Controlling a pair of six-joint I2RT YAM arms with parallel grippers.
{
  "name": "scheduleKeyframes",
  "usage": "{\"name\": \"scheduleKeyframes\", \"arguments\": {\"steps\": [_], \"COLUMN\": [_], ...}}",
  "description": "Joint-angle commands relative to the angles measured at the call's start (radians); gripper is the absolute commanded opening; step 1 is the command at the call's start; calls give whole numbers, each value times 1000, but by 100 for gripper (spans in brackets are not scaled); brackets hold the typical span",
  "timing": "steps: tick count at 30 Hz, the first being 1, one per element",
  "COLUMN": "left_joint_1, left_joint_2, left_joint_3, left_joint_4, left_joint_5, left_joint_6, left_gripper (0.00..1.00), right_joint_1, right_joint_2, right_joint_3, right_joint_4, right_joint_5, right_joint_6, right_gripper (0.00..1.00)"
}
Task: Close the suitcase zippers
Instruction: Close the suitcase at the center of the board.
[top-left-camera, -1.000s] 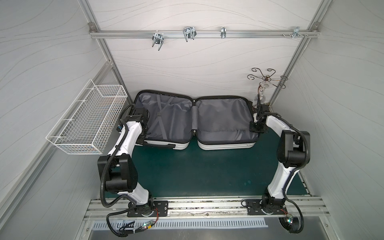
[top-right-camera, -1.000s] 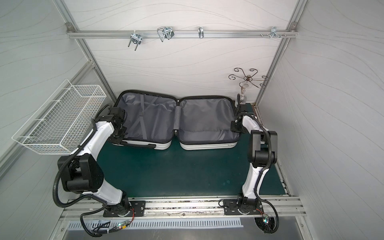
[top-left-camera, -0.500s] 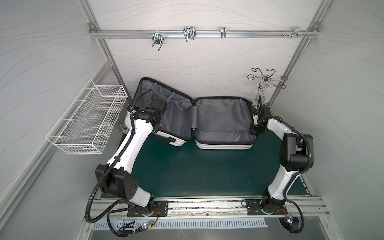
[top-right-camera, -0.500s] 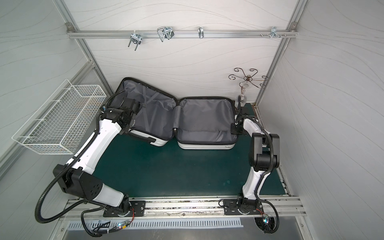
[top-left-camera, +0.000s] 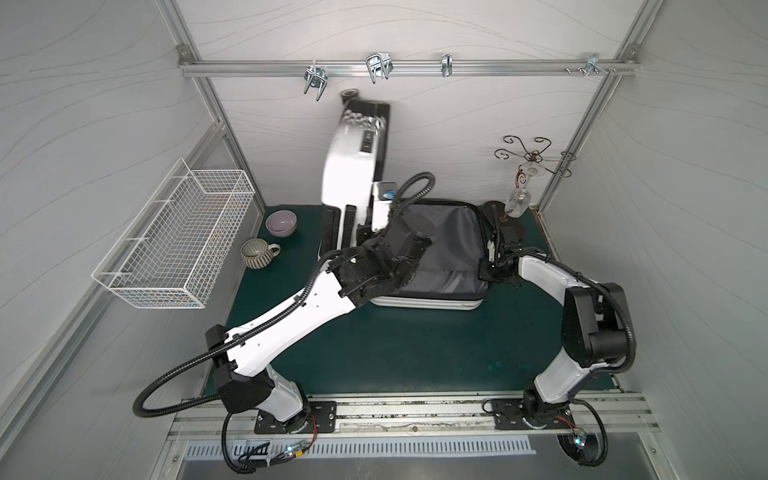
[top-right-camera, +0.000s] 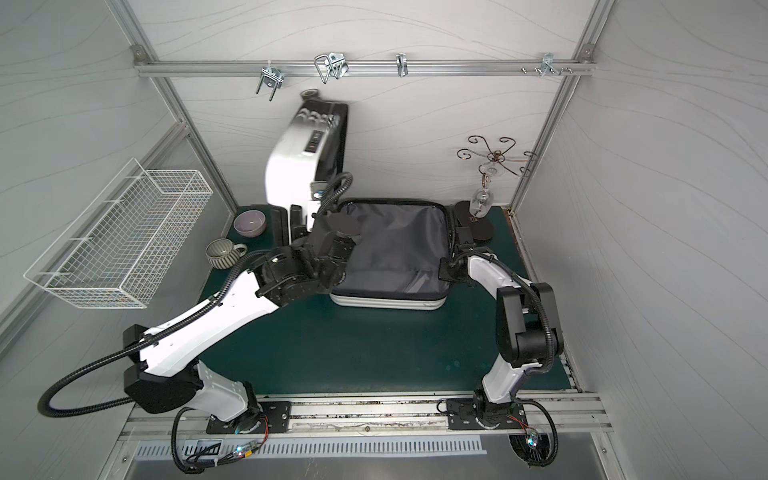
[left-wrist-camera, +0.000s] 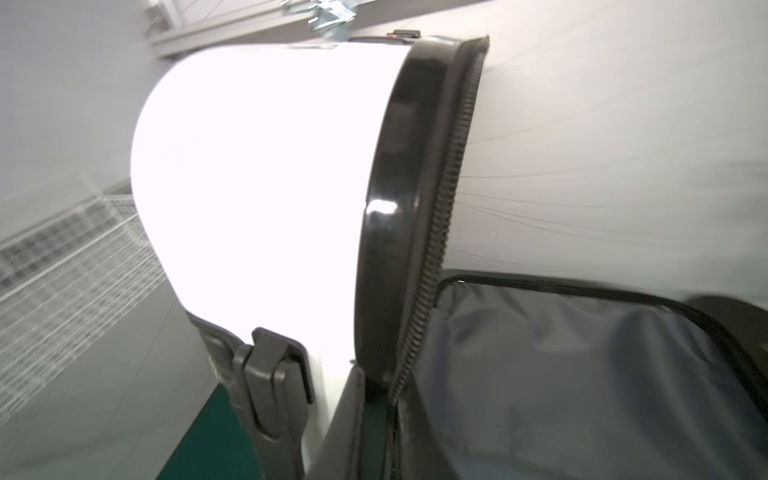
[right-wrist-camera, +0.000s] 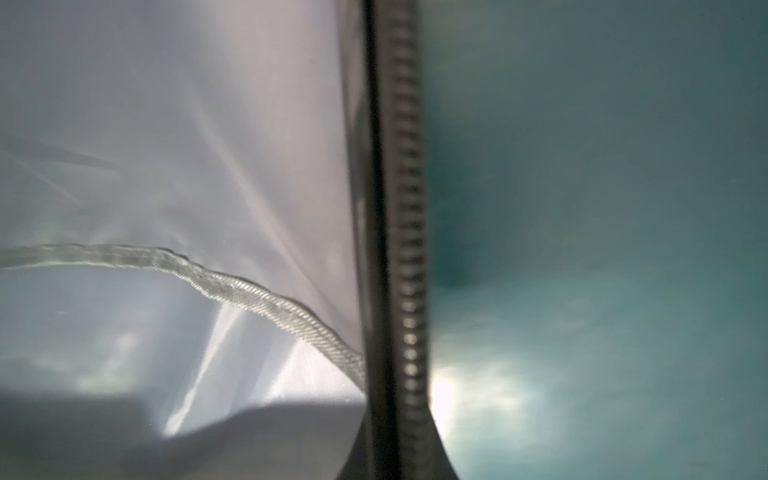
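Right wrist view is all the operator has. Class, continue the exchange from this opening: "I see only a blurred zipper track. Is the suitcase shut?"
Observer: No. One half of the suitcase stands nearly upright; the other lies flat on the mat, lining up.
Operator: What is at the upright half?
Observer: The left arm reaches to its foot, by the hinge.
Operator: Anything else on the mat?
Observer: A bowl and a mug, between the suitcase and the wire basket.
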Motion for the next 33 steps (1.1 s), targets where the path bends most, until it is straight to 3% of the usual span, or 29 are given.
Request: {"name": "scheduleKeyframes", "arguments": {"steps": [1, 2, 8, 10, 15, 17, 19, 21, 23, 26, 29, 33], "left_joint_1": [-71, -82, -169, -186, -185, -139, -15, 185, 442, 758, 900, 911], "left_joint_2": [55, 68, 143, 139, 62, -3, -84, -175, -266, -319, -293, -257], "left_joint_3": [13, 21, 97, 136, 177, 155, 110, -23, -191, -387, -479, -547], "left_joint_4": [260, 227, 124, 99, -62, -154, -267, -326, -294, -199, -117, -9], "left_joint_5": [-2, 17, 118, 151, 240, 314, 476, 697, 997, 1394, 1667, 1856], "left_joint_6": [175, 140, 54, 37, -93, -148, -253, -353, -416, -481, -518, -558], "left_gripper": [0, 0, 60, 73, 93, 99, 99, 99, 99, 99, 99, 99], "right_joint_1": [24, 26, -49, -85, -202, -253, -287, -293, -281, -246, -214, -177], "right_joint_2": [0, -1, -103, -147, -283, -337, -376, -399, -408, -397, -371, -328], "right_joint_3": [-26, -30, -85, -87, -99, -79, -49, -13, 24, 66, 86, 89], "right_joint_4": [154, 159, 165, 135, 37, -18, -59, -85, -100, -141, -153, -116], "right_joint_5": [-134, -138, -179, -180, -146, -133, -152, -219, -332, -478, -612, -722], "right_joint_6": [152, 147, 116, 103, 105, 104, 103, 100, 104, 92, 102, 135], "right_gripper": [1, 3, 37, 45, 64, 69, 72, 76, 80, 86, 90, 93]}}
